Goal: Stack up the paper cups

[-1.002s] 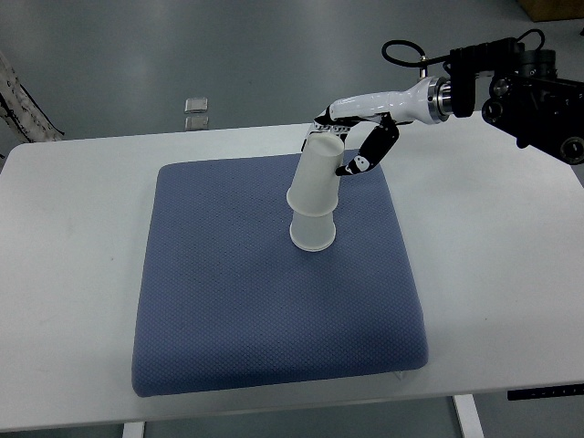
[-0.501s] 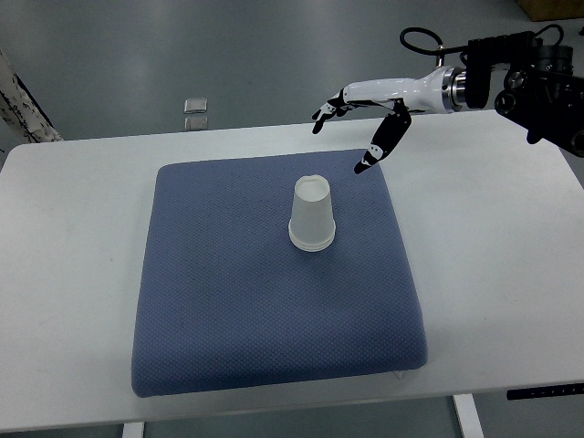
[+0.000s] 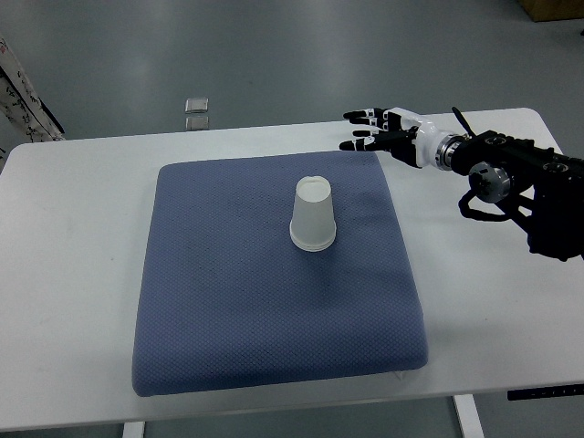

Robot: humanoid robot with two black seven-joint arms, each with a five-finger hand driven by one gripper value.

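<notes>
A stack of white paper cups (image 3: 312,214) stands upside down, bottom up, near the middle of the blue mat (image 3: 237,301). My right hand (image 3: 372,130) hovers well above the white table just past the mat's far right corner, well apart from the cups. Its fingers are spread and hold nothing. The black forearm (image 3: 520,178) runs off to the right edge. No left arm shows.
The mat lies on a white table (image 3: 493,310) whose far edge runs just behind the hand. Two small square objects (image 3: 195,112) lie on the grey floor beyond the table. A patterned object (image 3: 23,100) shows at the far left edge.
Earlier my right hand held the upper cup tilted on the lower one. The cup has since dropped fully onto the stack, and the hand let go, pulled back right and came down.
</notes>
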